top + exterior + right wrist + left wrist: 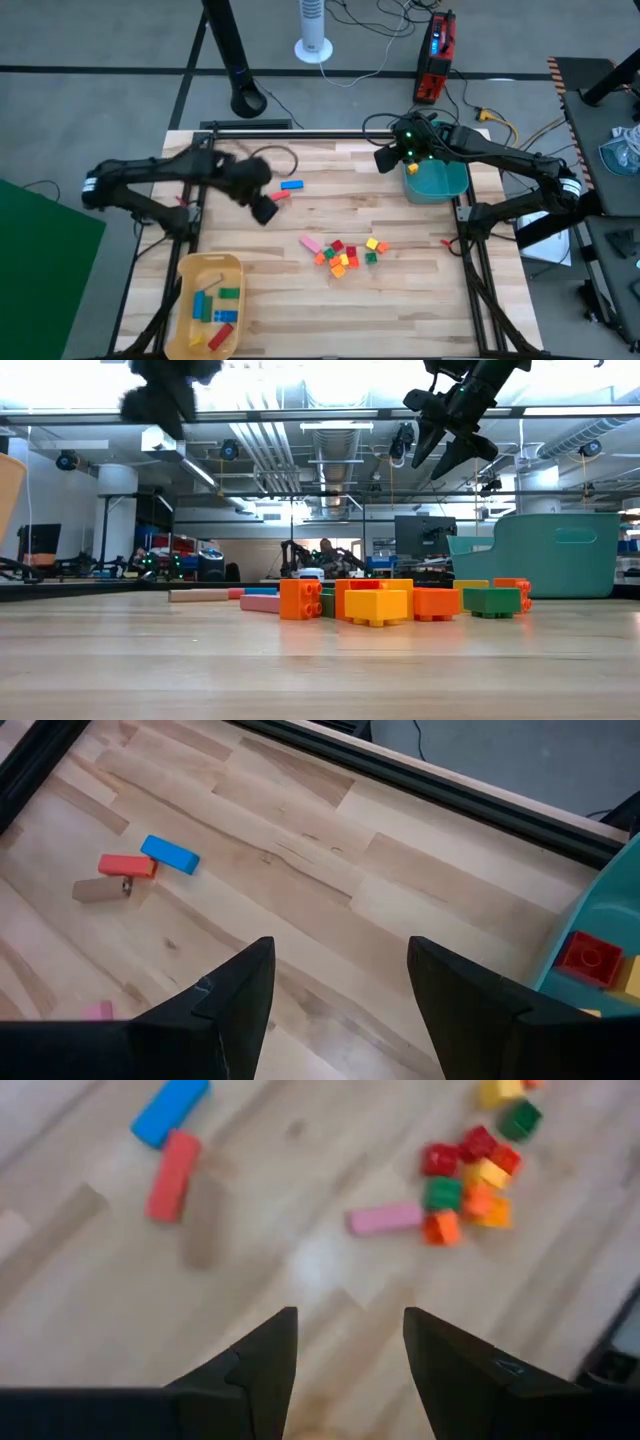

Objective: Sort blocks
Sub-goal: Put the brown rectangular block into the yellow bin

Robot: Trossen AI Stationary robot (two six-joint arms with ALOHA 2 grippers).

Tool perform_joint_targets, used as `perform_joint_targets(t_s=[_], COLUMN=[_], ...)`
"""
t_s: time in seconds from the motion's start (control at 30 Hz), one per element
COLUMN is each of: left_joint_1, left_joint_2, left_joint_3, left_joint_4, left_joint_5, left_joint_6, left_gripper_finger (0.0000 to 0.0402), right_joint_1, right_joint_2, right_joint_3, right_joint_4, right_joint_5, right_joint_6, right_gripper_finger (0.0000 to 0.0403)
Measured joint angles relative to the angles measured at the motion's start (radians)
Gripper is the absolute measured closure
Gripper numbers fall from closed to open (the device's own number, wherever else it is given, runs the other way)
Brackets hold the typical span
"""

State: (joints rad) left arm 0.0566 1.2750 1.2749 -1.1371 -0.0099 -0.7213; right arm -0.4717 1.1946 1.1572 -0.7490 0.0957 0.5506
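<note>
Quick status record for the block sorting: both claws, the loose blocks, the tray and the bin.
left claw: open, empty, above the table near the blue bar and red bar
right claw: open, empty, raised beside the teal bin
block cluster: mixed colours at table centre, pink bar at its edge
yellow tray: holds several bars, blue, green, red, orange
teal bin contents: at least a red block

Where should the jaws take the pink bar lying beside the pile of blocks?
Across the middle of the pink bar, jaws on its two long sides, coming straight down. It lies flat on the table, and its end away from the pile of blocks is free. The open left gripper looks nearest.
</note>
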Motion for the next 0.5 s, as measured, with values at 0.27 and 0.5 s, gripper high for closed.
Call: perform_joint_targets(t_s=[0.27,0.5], left_joint_1=[0.257,0.26], left_joint_2=[0.17,0.358], left_joint_3=[-0.153,-0.205], left_joint_4=[0.099,0.153], left_joint_5=[0.122,0.126], left_joint_6=[0.259,0.298], left_gripper_finger=[0.0218,0.0188], right_joint_1=[0.0,0.0], right_joint_2=[0.0,0.0], right_joint_3=[0.0,0.0], right_joint_4=[0.0,-0.001], right_joint_5=[0.001,0.001], right_joint_6=[0.0,0.014], right_gripper_finger=[0.0184,0.0184])
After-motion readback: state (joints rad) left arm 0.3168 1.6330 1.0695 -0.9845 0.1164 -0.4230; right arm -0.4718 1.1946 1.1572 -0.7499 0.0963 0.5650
